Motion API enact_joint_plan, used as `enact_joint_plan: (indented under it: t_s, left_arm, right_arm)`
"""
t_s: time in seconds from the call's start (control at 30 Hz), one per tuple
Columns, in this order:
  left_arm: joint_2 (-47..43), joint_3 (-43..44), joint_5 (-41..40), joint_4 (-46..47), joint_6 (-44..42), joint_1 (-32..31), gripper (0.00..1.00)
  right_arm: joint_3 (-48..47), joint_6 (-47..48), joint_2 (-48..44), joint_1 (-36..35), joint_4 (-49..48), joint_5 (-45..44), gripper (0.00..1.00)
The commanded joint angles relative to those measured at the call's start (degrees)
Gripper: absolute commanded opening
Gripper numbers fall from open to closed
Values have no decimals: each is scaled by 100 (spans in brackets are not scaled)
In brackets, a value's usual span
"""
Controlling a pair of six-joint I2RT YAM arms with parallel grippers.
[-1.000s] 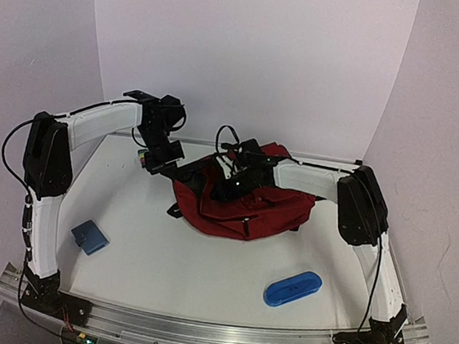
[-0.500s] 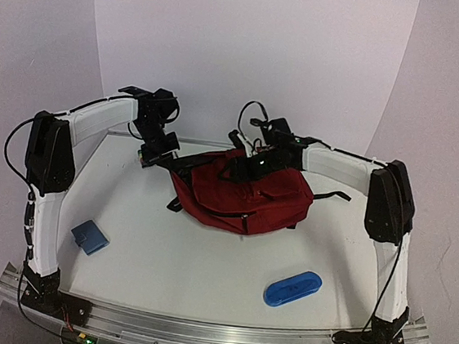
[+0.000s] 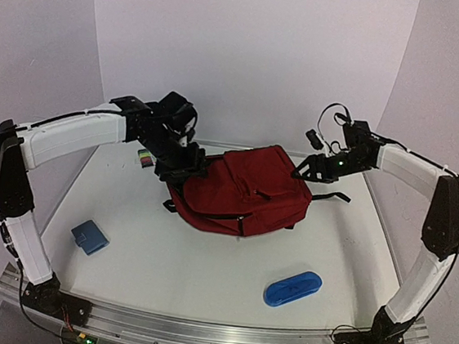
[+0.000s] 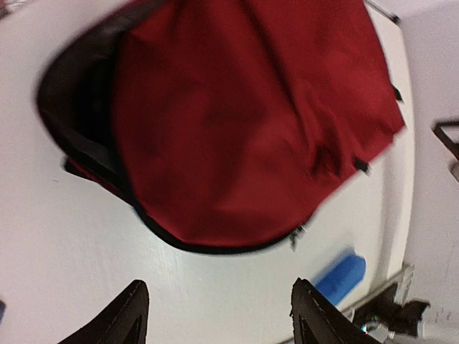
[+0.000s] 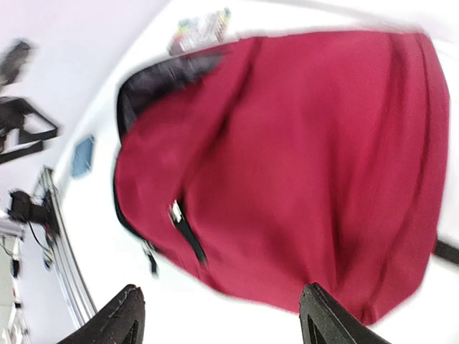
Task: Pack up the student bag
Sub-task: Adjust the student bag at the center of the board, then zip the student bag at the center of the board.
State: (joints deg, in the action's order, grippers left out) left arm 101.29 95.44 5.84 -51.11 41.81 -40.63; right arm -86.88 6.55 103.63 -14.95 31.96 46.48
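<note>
The red backpack (image 3: pixel 244 192) lies far and central on the table (image 3: pixel 163 255), the left gripper (image 3: pixel 186 167) and right gripper (image 3: pixel 306 169) flanking it, fingers spread wide, holding nothing.

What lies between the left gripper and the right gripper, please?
The student bag lies between them, the left gripper at its left edge and the right gripper by its right, both open; the top external view shows this.

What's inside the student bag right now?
Only a dark, blurred gap shows at one end of the student bag; no item is visible there. Red fabric covers the rest of the interior, so contents cannot be told.
</note>
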Motion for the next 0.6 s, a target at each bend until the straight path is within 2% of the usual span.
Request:
enact_joint_plan:
  t_s: [0.0,0.13,0.3,0.57]
  left_arm:
    - [52,-483,181,1266,160,-792,67]
    - [995,32,522,1626,163,-1291,61]
    - [1927,634,815,1676,257,-1485,59]
    - [2003,392,475,1682,569,-1503,52]
  right_arm:
    - [636,719,-321,118,673,-238,73]
    - [822,748,-134,290,658,-535,76]
    - [429,858,480,435,666,-528,83]
    - [142,673,1263,404,622,-13,87]
